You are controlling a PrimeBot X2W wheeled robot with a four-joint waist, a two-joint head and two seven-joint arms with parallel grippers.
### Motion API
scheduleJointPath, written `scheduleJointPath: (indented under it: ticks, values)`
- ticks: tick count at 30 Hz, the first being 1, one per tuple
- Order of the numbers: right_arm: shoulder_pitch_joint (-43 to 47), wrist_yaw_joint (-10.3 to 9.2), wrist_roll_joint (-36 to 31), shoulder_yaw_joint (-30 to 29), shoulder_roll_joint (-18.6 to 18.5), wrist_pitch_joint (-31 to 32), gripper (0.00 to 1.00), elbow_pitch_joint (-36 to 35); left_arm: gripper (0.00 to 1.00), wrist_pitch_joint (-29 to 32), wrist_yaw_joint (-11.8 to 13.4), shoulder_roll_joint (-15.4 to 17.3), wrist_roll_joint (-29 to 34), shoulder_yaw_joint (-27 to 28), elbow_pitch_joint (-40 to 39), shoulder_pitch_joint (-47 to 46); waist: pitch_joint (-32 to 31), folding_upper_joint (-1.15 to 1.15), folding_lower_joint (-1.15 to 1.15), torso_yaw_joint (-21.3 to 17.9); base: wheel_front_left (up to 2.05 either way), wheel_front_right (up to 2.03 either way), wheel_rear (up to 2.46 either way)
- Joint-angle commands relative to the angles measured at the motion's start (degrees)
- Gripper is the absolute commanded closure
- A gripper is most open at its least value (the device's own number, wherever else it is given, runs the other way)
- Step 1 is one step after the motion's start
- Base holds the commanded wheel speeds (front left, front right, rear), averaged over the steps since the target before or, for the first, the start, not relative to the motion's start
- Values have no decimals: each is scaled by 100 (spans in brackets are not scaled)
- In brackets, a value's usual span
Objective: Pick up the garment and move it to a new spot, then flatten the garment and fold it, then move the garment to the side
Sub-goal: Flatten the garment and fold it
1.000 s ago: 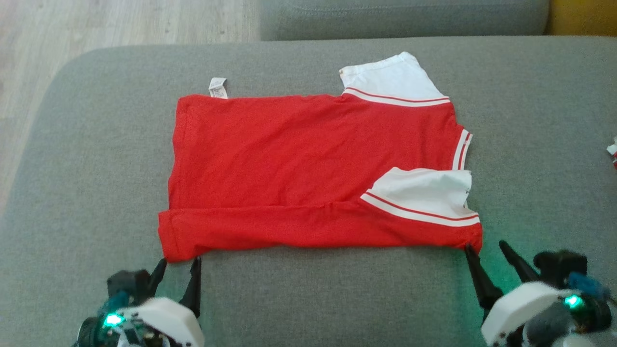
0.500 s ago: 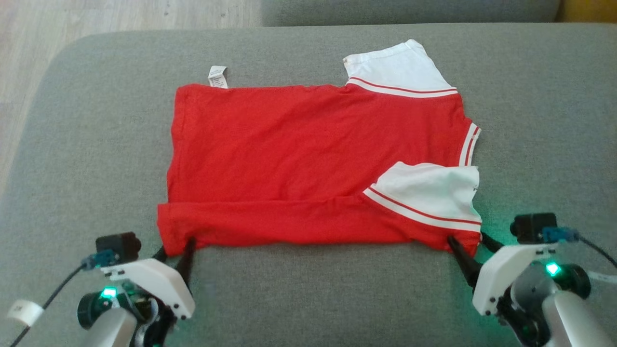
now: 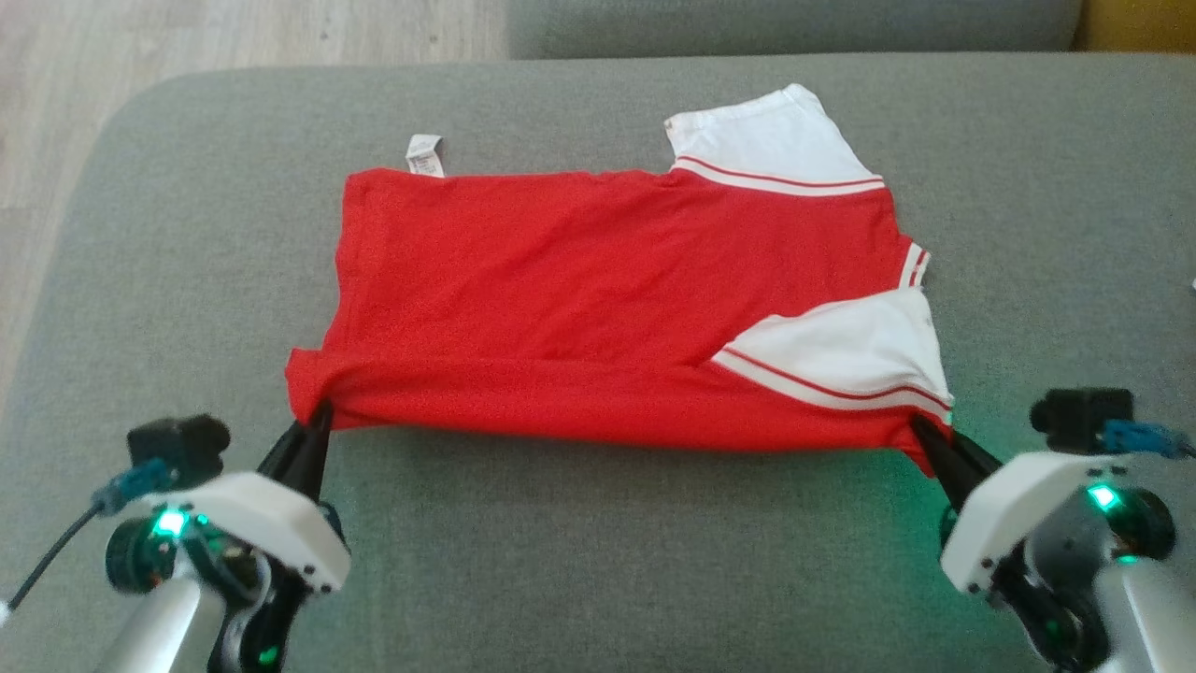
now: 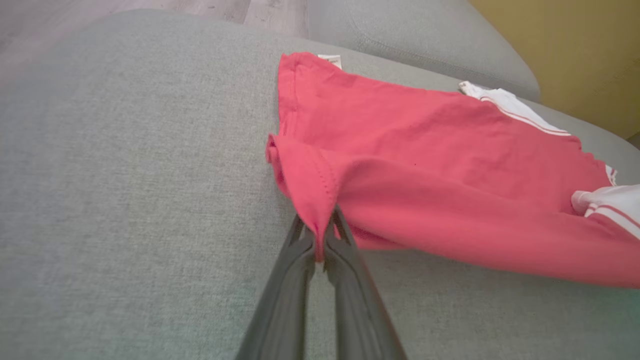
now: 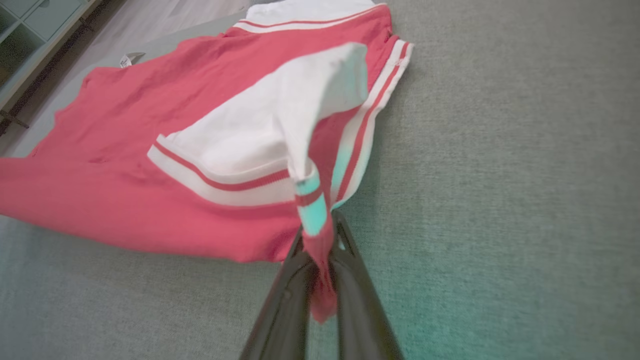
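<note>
- Both grippers stood open just before the near hem a moment ago; now they are closed on it, and the near edge of the garment [image 3: 598, 280] has risen a little off the grey cushion [image 3: 617, 561].
- The left gripper [image 3: 315, 422] has its jaws together on the near left corner of the red cloth. The left wrist view shows the hem bunched between the fingertips.
- The right gripper [image 3: 923, 435] is clamped on the near right corner, just below the white sleeve [image 3: 841, 350], with a small tail of red cloth hanging between the fingers.
- The garment lies in the middle of the cushion, mostly flat. Its far edge, with the small label [image 3: 423, 154], rests on the fabric.
- The step in hand seems to be a brief adjustment, straightening the near edge.
- To do it well, both arms should probably lift together at equal height, keeping the edge lightly stretched so that it does not sag in the middle.
- The near strip seems doubled over and may slip open, so a slow, even move is safer. The release should come only when the near edge lies straight.
</note>
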Motion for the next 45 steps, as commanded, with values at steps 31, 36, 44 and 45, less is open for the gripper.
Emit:
scheduleJointPath:
  ticks: [31,36,44,45]
  values:
    - [1513,-4,-271,-437,416,-770,0,-874,0,-1085,934,-272,87,519,-373,1565,-600,0,-1,-123,0,0,0]
    - [1273,-4,-676,-405,398,-1458,0,-1047,0,-1900,1128,-387,513,583,-549,1367,-619,0,-1,-132,0,0,0]
    - [984,-4,-1369,-282,494,-2168,0,-1876,0,-2513,1237,-302,1382,282,-971,838,-667,0,-1,-131,0,0,0]
    - [985,-4,-1393,-275,506,-2160,0,-1944,0,-2472,1242,-274,1454,227,-998,780,-672,0,-1,-134,0,0,0]
